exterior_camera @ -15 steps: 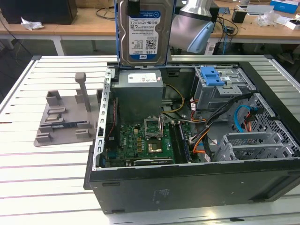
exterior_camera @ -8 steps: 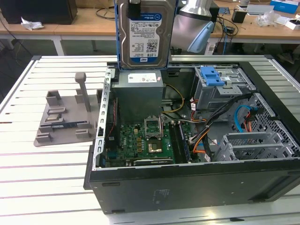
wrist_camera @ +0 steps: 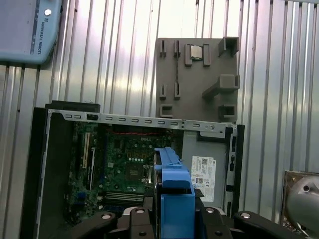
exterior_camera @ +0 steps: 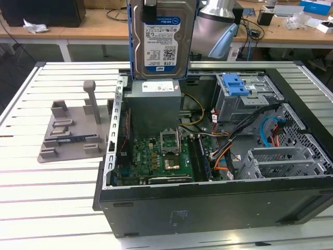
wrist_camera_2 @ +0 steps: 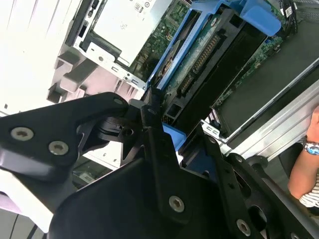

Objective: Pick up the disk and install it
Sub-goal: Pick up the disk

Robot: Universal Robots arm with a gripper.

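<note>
Disk: hangs upright, label facing the room, above the grey power box in the open computer case, touching nothing below.
Gripper: over the case, carrying the disk from above.
Fingers: closed narrow on the disk's blue bracket, one each side.
Step, I'd judge: carrying; not yet installed.
Doing it well: the plastic bracket is a slim hold, so slow, steady travel; keep the disk square to the drive cage and off the loose cables.
Bench: carries the case.
</note>
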